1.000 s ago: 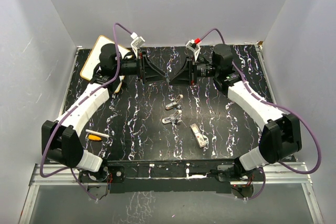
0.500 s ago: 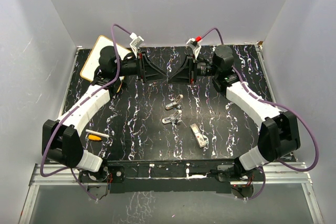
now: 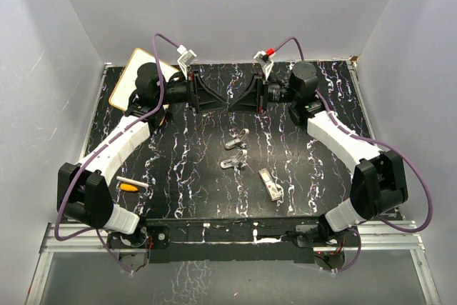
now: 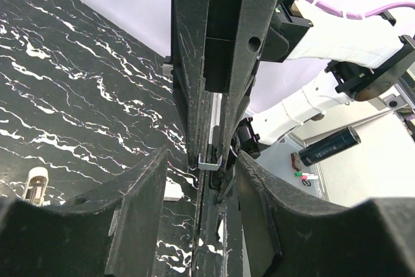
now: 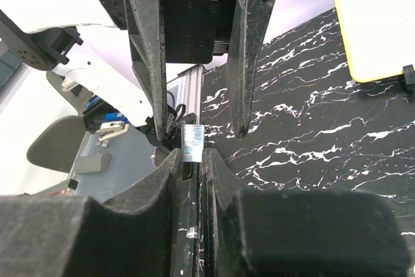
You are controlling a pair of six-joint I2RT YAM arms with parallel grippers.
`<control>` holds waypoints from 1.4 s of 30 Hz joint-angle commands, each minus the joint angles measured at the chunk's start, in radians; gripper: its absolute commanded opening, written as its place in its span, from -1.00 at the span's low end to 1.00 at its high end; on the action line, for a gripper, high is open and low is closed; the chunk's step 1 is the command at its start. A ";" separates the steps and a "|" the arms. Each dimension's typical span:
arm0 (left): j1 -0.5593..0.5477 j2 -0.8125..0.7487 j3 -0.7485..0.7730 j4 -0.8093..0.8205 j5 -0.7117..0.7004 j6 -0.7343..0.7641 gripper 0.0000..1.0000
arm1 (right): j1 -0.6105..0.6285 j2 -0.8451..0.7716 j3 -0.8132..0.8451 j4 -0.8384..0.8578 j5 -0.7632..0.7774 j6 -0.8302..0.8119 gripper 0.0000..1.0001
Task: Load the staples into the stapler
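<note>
Jaws tip to tip up top: left gripper (image 3: 218, 99) and right gripper (image 3: 238, 99) meet well beyond the small whitish-grey staples box (image 3: 270, 183) on the black white-veined table (image 3: 178, 176), with plain grey walls (image 3: 228, 5) all round. Two small silvery stapler-like pieces (image 3: 234, 161) lie just beyond-left of the box, and a white stick and an orange piece lie far left of it.

Left wrist: left jaws stand part open.

Right wrist: right jaws pinch the thin silvery staple strip (image 5: 192, 144), with the left fingers (image 5: 146, 50) flanking it and blocking the view.

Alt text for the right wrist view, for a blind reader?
The right hand, shut on a thin silvery strip of staples, faces the left hand, whose black fingers stand open either side of the strip. Behind lie the black white-veined table and a pale yellow board.
</note>
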 commanded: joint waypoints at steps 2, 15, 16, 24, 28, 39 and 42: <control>-0.008 -0.031 0.016 -0.005 0.000 0.025 -0.12 | -0.001 0.011 -0.002 0.047 0.023 0.008 -0.72; -0.012 -0.034 0.022 -0.050 -0.009 0.068 -0.28 | 0.001 0.013 -0.005 0.036 0.035 0.002 -0.72; -0.013 -0.034 0.024 -0.053 -0.009 0.068 -0.28 | 0.001 0.013 -0.006 0.036 0.034 -0.001 -0.72; -0.012 -0.035 0.036 -0.069 -0.017 0.078 -0.15 | 0.001 0.004 -0.023 0.036 0.027 -0.009 -0.73; -0.013 -0.037 0.038 -0.073 -0.020 0.082 -0.16 | 0.001 0.004 -0.028 0.036 0.025 -0.010 -0.73; -0.012 -0.037 0.037 -0.077 -0.017 0.091 -0.40 | 0.000 0.004 -0.029 0.038 0.023 -0.008 -0.73; -0.013 -0.035 0.036 -0.077 -0.016 0.090 -0.43 | 0.000 0.004 -0.029 0.039 0.023 -0.008 -0.73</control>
